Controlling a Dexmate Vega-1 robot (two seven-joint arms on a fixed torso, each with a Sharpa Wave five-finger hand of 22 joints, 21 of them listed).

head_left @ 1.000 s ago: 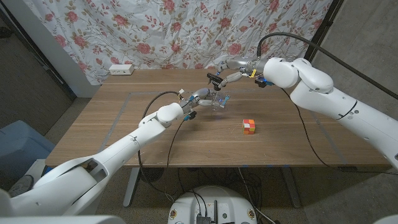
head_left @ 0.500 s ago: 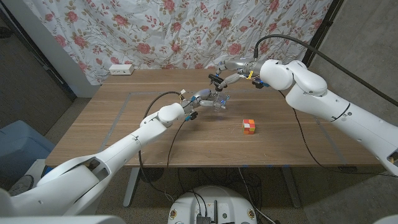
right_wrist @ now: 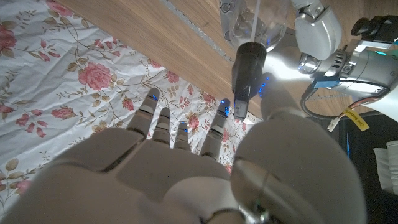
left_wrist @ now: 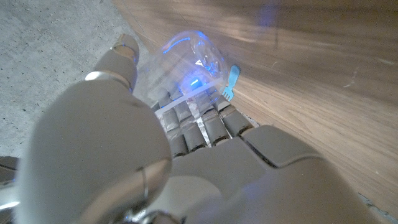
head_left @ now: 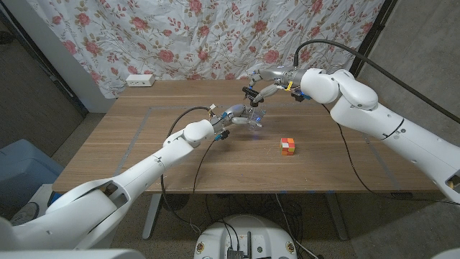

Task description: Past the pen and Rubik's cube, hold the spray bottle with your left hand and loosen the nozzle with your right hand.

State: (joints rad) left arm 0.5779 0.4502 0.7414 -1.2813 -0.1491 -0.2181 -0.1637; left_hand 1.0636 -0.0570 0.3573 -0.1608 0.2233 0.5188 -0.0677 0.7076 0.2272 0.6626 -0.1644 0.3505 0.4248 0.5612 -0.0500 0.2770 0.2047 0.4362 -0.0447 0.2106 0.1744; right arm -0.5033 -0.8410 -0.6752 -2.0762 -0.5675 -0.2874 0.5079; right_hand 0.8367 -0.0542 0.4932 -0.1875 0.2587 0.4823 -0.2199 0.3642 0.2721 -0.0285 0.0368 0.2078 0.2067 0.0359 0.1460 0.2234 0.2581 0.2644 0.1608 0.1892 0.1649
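Above the table's (head_left: 144,144) far middle, the left hand (head_left: 233,117) grips the clear spray bottle (head_left: 251,119); the right hand's (head_left: 257,91) thumb rests against its black nozzle (right_wrist: 247,71). Rubik's cube (head_left: 288,146) sits nearer.

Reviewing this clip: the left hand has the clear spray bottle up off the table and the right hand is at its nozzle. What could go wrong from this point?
1. The spray bottle is clear and smooth, held off the table by the left hand; a twist may spin it in the grip rather than loosen the nozzle.
2. The right hand seems to meet the dark nozzle only at the thumb, so it could slip off.
3. If dropped, the bottle may roll toward the Rubik's cube.
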